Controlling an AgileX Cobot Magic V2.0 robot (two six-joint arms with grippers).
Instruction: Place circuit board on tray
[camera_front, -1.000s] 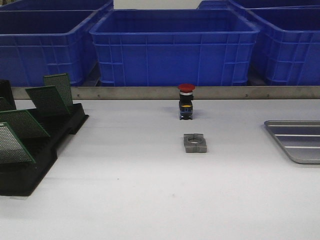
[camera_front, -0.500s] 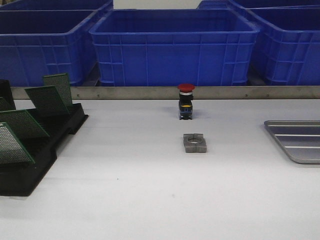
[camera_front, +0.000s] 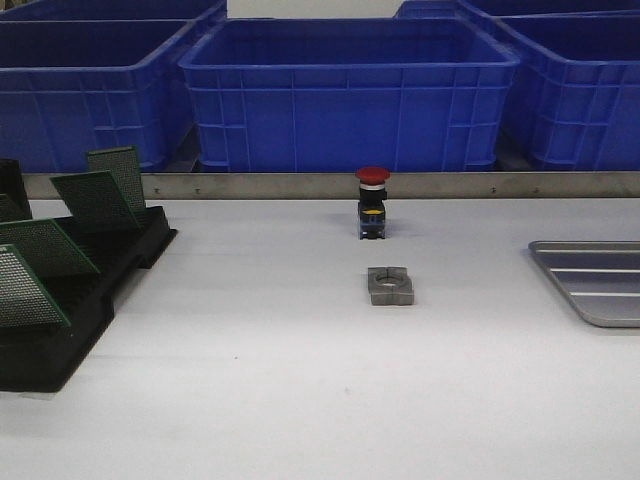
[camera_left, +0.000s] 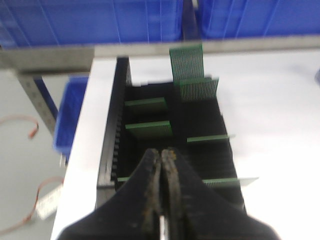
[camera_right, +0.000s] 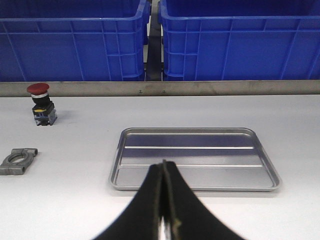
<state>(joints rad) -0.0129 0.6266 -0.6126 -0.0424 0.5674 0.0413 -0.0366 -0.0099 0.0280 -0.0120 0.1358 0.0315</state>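
White tabletop (camera_front: 300, 390), backed by a metal rail (camera_front: 320, 185) and blue plastic bins (camera_front: 350, 95) along the far edge. Left edge: black slotted rack (camera_front: 75, 300) holding green circuit boards (camera_front: 95, 200) upright and tilted in its slots. Right edge: silver tray (camera_right: 195, 159), ridged, nothing lying in it. Centre, toward the far edge: red-capped push button (camera_front: 372, 203); just nearer, a grey metal clamp (camera_front: 390, 286). Left gripper (camera_left: 162, 155) hung over the rack, jaws together, holding nothing. Right gripper (camera_right: 163, 167) hung short of the tray's near rim, jaws together.

Left gripper (camera_left: 162, 155) closed (empty) above black rack (camera_left: 150, 125) holding green circuit boards (camera_left: 186, 62).
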